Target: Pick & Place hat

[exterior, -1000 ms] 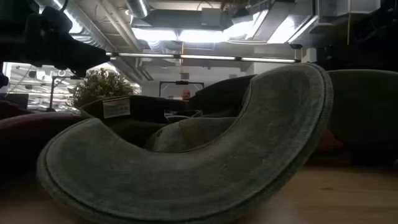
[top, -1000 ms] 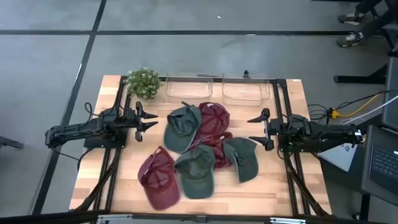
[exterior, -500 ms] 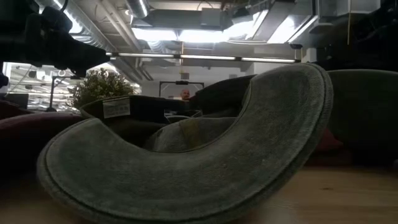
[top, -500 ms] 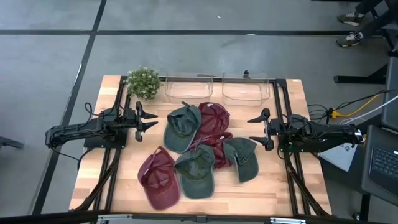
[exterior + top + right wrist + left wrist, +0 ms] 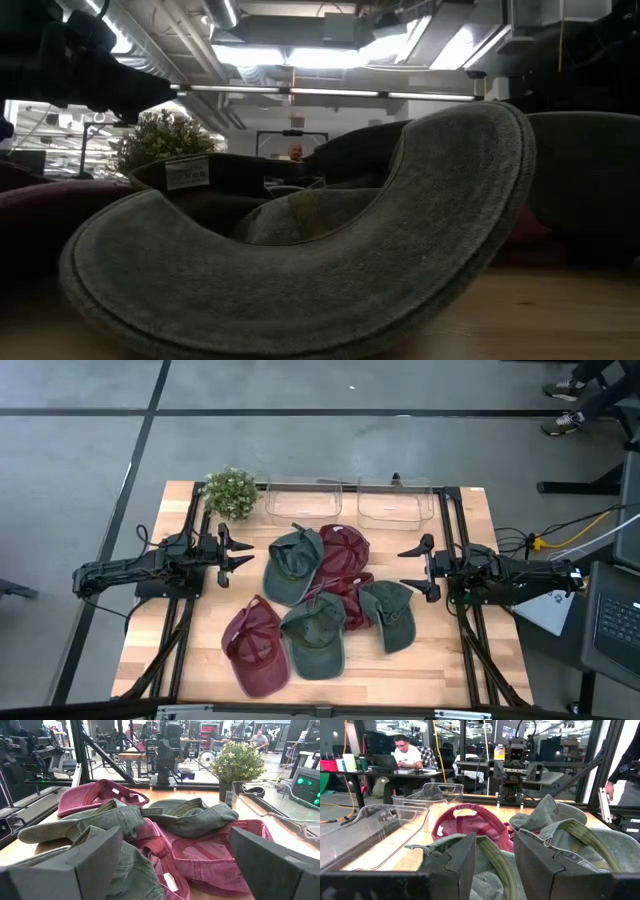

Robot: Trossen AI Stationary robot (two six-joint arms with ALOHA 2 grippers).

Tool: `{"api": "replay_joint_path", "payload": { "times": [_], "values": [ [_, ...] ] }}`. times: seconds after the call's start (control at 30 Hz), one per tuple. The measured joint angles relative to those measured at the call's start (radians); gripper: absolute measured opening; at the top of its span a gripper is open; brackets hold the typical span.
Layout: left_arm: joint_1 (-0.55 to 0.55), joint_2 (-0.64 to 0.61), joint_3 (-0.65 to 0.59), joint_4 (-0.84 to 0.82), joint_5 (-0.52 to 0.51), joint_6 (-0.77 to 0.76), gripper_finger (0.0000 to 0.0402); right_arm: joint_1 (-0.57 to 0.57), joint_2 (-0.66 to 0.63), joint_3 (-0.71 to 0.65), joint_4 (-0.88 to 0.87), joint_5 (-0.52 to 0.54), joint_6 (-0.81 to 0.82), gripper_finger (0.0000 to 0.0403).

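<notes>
Nothing has changed over the last second: both arms sit exactly where they were and none of the hats has shifted. You can take that to mean the pick has not started, and no hat has gone anywhere yet.

Your left gripper (image 5: 243, 553) hangs low over the table (image 5: 440, 660) with its fingers partly apart, a narrow gap between them, and nothing in it. Your right gripper (image 5: 420, 568) has its fingers spread wide and is also empty.

The hats lie in a loose heap between the two grippers. Just ahead of your left gripper is a green hat (image 5: 293, 565), lying open side up with its strap and inner band showing, close to the fingertips but not touching them. Behind it from that side, a red hat (image 5: 342, 553) overlaps it. Nearest your right gripper is another green hat (image 5: 390, 612), just off to one side of the fingertips rather than straight ahead. A second red hat (image 5: 258, 647) and a third green hat (image 5: 317, 635) lie farther from both grippers, toward the table's near edge.

The hats look soft and floppy, with faded cloth and curved brims, several lapping over one another, so lifting one may drag its neighbour.

Two clear bins (image 5: 301, 499) stand beyond the heap, beside a small potted plant (image 5: 231, 492).
</notes>
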Motion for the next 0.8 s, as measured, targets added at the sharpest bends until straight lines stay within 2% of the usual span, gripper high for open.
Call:
{"api": "replay_joint_path", "payload": {
  "times": [0.5, 0.67, 0.8],
  "values": [
    [0.0, 0.0, 0.0, 0.0, 0.0, 0.0, 0.0129, 0.0, 0.001, 0.008, -0.019, 0.0, 0.0, 0.0363],
    [0.0, 0.0, 0.0, 0.0, 0.0, 0.0, 0.0129, 0.0, 0.025, 0.139, -0.184, 0.0, 0.0, 0.0363],
    [0.0, 0.0, 0.0, 0.0, 0.0, 0.0, 0.0129, 0.0, 0.106, 0.304, -0.37, 0.0, 0.0, 0.0363]
  ]
}}
